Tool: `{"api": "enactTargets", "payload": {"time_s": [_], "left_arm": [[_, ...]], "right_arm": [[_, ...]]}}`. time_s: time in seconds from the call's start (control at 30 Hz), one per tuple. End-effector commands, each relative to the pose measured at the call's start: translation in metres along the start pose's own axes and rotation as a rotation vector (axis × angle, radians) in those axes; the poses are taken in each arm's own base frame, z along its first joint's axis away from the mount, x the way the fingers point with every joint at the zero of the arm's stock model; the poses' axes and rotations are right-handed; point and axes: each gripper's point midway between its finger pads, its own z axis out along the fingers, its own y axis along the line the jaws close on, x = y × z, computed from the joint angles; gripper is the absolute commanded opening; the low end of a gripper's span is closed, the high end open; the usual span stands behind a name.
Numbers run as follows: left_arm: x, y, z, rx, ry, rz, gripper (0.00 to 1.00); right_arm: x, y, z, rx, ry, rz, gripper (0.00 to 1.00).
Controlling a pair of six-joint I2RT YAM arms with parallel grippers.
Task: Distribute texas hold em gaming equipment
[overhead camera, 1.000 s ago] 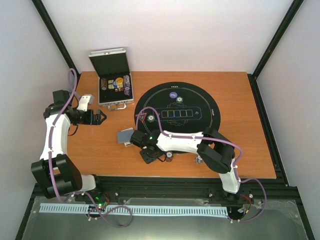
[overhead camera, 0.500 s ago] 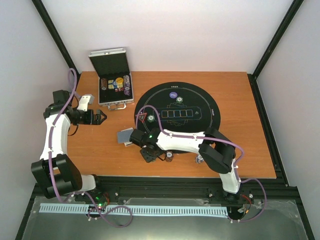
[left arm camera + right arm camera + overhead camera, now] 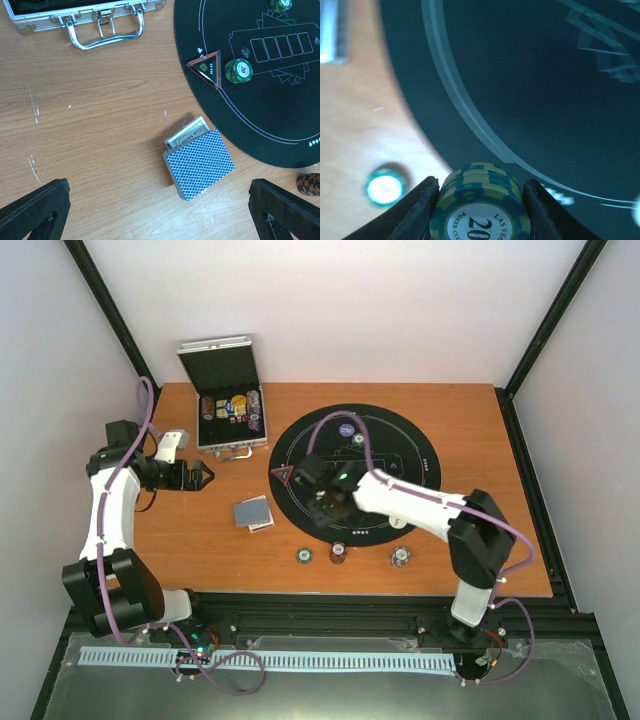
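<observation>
Wood-grain tabletop (image 3: 480, 430), white back wall (image 3: 350, 300) at 12 o'clock, white side walls (image 3: 40, 390) at 9 and 3 o'clock, black frame posts (image 3: 105, 310) at 11 and 1 o'clock, black rail (image 3: 330, 625) at 6 o'clock, grey metal sheet (image 3: 330, 695) below, even diffuse light.

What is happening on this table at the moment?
The right gripper is closed on a green poker chip stack in the air over the front-left part of the black round mat. The left gripper hangs open and empty near the silver case. A deck of cards and three chip stacks lie on the table beside the mat.
</observation>
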Motion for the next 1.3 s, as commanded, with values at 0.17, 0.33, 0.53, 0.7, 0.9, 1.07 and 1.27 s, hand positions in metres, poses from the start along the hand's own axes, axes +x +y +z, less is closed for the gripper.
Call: {"api": "enactTargets", "payload": {"time_s": [0.17,0.33,0.53,0.7,0.9,1.07,1.27], "left_arm": [[-0.015,-0.007,-0.013,0.007,-0.036,0.049,1.00],[-0.016,-0.008,-0.014,0.010,-0.036,0.050,1.00],[-0.018,-0.007,-0.014,0.014,-0.036,0.047,1.00],[-0.018,-0.007,-0.014,0.012,-0.036,0.050,1.00],[-0.018,-0.007,-0.014,0.011,-0.032,0.058,1.00],[-0.019,-0.007,-0.014,0.015,-0.034,0.057,1.00],[-0.021,-0.009,-0.016,0.016,-0.036,0.061,1.00]], "right_arm": [[0.004,-0.122,0.010,0.119,0.015,0.175,0.32],[0.014,-0.148,0.031,0.131,0.043,0.230,0.32],[0.018,-0.164,0.056,0.132,0.070,0.273,0.32],[0.016,-0.168,0.070,0.138,0.090,0.287,0.32],[0.030,-0.173,0.081,0.148,0.126,0.304,0.32],[0.037,-0.173,0.084,0.146,0.135,0.314,0.43],[0.022,-0.174,0.069,0.150,0.105,0.311,0.59]]}}
